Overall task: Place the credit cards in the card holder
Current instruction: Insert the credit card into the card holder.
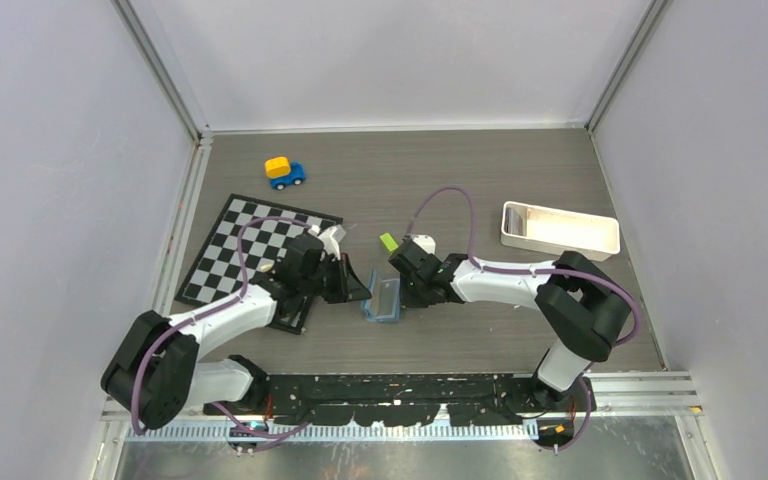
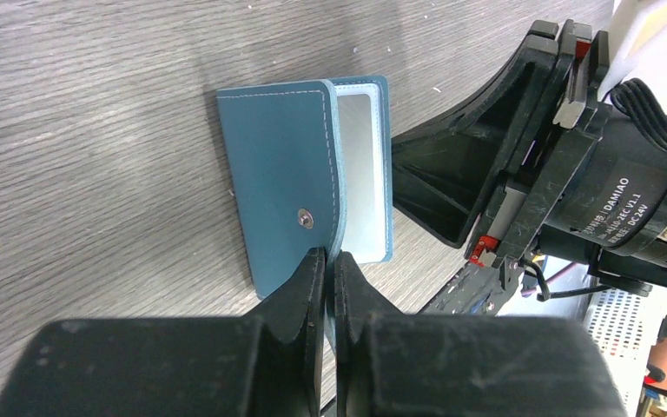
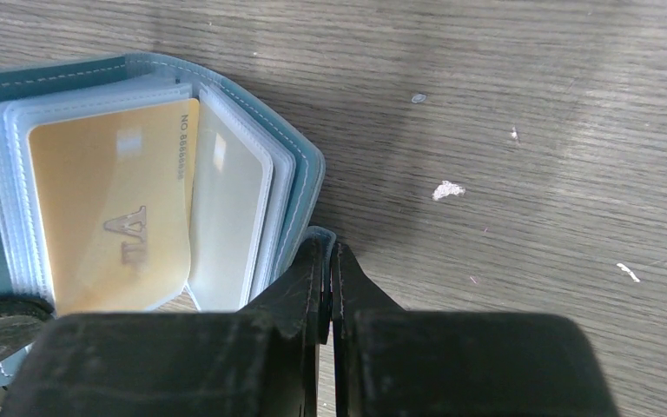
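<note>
The card holder [image 1: 384, 303], a teal-blue wallet, stands half open on the table between my two grippers. My left gripper [image 2: 330, 258] is shut on the lower edge of its outer flap [image 2: 278, 165], just below the snap button [image 2: 307, 219]. My right gripper [image 3: 329, 252] is shut on the rim of the other cover [image 3: 311, 174]. In the right wrist view the clear sleeves fan open and a tan-gold credit card [image 3: 113, 208] sits in one of them. A dark flat shape [image 1: 293, 316] lies under the left arm; I cannot tell whether it is a card.
A checkered mat [image 1: 250, 240] lies to the left, with a blue and yellow toy car [image 1: 284, 172] behind it. A small lime-green block [image 1: 388, 241] sits just behind the grippers. A long white tray [image 1: 560, 230] stands at the right.
</note>
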You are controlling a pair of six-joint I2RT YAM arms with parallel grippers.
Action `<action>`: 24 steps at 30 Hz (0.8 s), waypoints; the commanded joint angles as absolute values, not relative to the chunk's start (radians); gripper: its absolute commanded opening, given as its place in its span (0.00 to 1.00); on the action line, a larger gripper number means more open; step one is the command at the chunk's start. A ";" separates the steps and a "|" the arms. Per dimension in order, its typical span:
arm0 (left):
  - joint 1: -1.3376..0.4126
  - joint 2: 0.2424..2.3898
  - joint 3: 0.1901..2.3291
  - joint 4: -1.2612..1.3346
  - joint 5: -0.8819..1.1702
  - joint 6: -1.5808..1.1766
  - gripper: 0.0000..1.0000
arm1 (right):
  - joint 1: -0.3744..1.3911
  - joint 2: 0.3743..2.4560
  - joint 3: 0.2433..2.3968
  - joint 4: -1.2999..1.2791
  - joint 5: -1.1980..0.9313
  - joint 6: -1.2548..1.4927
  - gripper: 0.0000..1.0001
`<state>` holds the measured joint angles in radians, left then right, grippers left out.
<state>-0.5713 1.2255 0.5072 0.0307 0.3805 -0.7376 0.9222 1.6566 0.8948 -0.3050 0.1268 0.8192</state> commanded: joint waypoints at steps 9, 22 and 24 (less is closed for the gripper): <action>-0.578 1.282 0.504 0.087 0.383 -0.747 0.00 | 0.931 1.715 0.891 -0.289 0.101 0.829 0.00; -0.579 1.312 0.503 0.118 0.400 -0.747 0.00 | 0.931 1.726 0.895 -0.287 0.100 0.829 0.01; -0.579 1.313 0.503 0.120 0.400 -0.746 0.00 | 0.930 1.726 0.896 -0.287 0.097 0.830 0.01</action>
<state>-0.5766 1.2934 0.5072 0.1173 0.4210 -0.7555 0.9211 1.6688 0.9016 -0.2836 0.1169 0.8196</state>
